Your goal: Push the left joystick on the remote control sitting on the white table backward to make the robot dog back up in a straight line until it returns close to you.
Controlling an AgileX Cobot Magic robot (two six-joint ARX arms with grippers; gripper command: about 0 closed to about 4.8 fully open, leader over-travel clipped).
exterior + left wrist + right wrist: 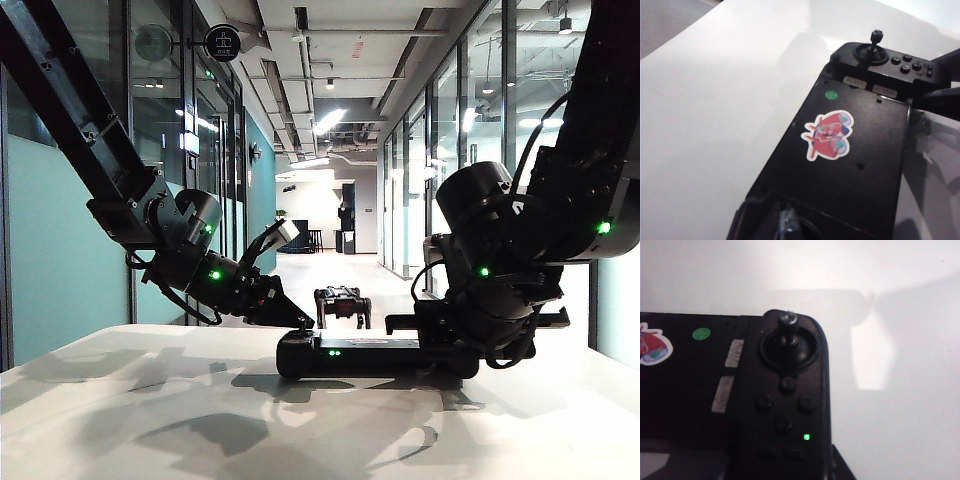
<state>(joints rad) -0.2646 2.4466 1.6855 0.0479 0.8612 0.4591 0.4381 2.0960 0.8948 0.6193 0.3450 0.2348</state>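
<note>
White table (150, 420), remote control (370, 355) between hands, robot dog (342, 303) exterior-only

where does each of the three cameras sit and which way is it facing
Exterior: low at the white table edge, facing down the corridor; both arms, remote control, robot dog.
Left wrist: above the remote's left end, looking along it toward the right-end stick; left gripper partly visible.
Right wrist: looking down on the right end; no fingers clearly visible.
Shared: sticker.
</note>
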